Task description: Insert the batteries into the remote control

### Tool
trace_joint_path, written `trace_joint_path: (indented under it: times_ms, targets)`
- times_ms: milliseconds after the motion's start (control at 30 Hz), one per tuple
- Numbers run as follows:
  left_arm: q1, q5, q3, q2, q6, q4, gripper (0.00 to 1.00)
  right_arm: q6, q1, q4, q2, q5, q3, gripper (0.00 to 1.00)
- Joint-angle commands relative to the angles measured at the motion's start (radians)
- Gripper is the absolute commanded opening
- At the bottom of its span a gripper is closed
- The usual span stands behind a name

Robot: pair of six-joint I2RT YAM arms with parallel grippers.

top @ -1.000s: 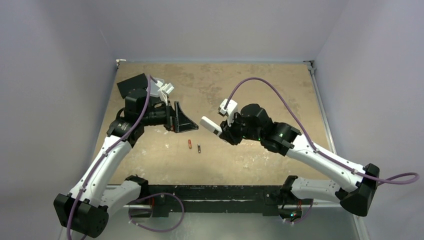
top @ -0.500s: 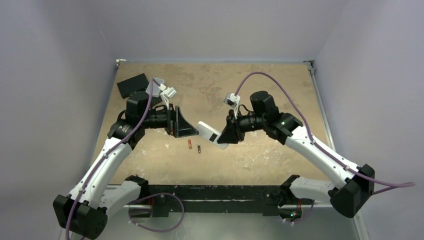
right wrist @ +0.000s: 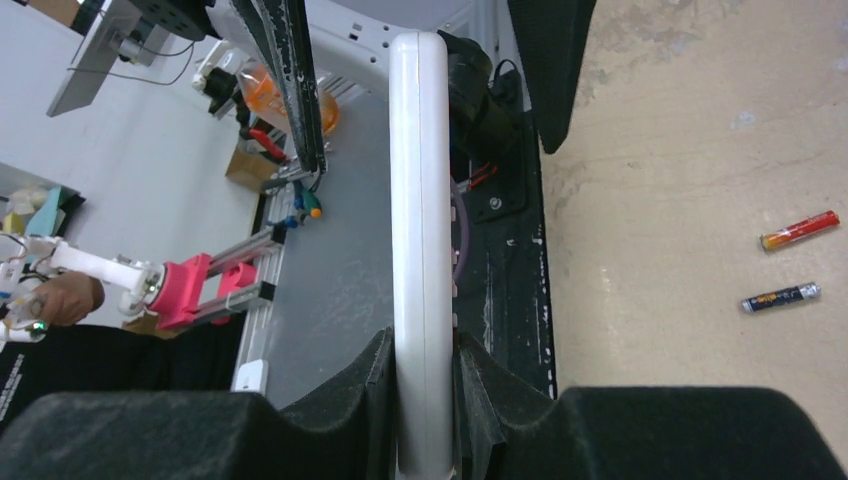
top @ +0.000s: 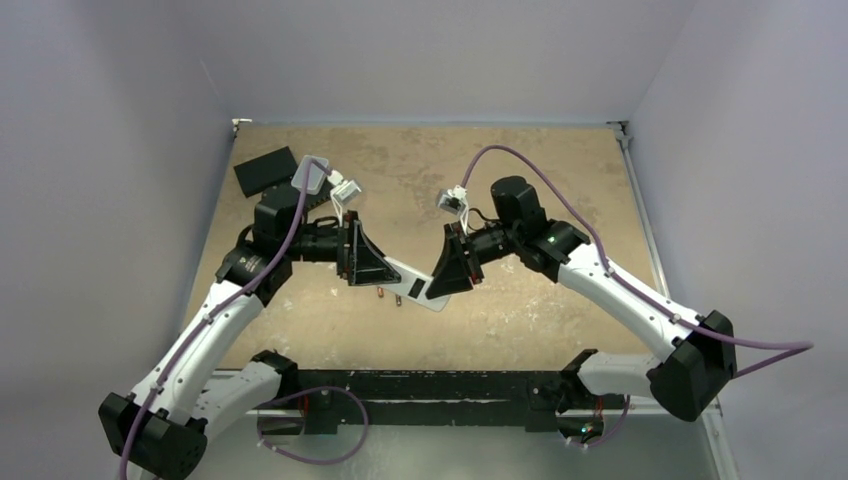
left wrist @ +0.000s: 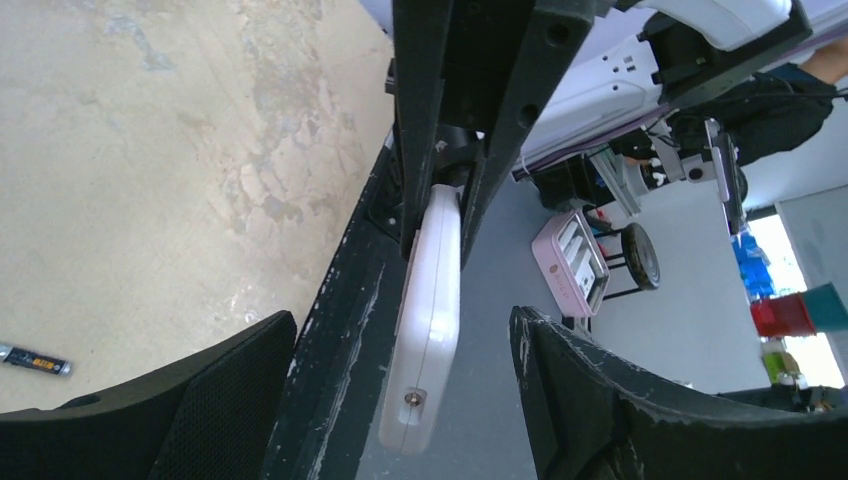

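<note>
While the batteries point(right wrist: 798, 230) lie loose on the table point(top: 520, 180) at frame centre, my right gripper point(right wrist: 424, 345) pinches the remote control point(right wrist: 420, 180) over them; left gripper point(left wrist: 402, 330) gapes wide around its free end, and an off-centre squeeze could twist it loose.

The top camera looks down from high up, behind both arms point(top: 215, 320), and sees the whole table point(top: 560, 170). Each wrist camera sits very close, looking sideways across it. Both see the white remote point(left wrist: 430, 300) and maybe the same dark battery point(right wrist: 780, 297).
</note>
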Motion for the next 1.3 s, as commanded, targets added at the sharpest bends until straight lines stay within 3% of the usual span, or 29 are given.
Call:
trace_joint_path:
  times_ms: [0,467,700,800,900,1100,1267]
  targets:
    - [-0.017,0.059,-0.007,-0.015,-0.037,0.076,0.75,0.046,-0.004,0.081,0.006,-0.068,0.025,0.00]
    - [-0.047,0.080,-0.021,-0.002,-0.052,0.096,0.44,0.050,-0.004,0.082,0.010,-0.067,0.039,0.00]
    - [-0.051,0.072,-0.015,0.006,-0.040,0.082,0.21,0.050,-0.004,0.076,0.003,-0.054,0.044,0.00]
    - [-0.051,0.062,-0.007,0.010,-0.028,0.067,0.00,0.049,-0.004,0.073,-0.004,-0.043,0.040,0.01]
    - [-0.051,0.041,-0.005,0.014,-0.024,0.056,0.00,0.047,-0.004,0.072,-0.014,-0.030,0.032,0.09]
    - [-0.051,0.019,-0.014,0.015,-0.053,0.088,0.00,0.048,-0.005,0.070,-0.051,0.024,0.011,0.37]
    - [-0.050,-0.003,-0.029,-0.002,-0.112,0.158,0.00,0.055,-0.012,0.055,-0.091,0.110,-0.005,0.52]
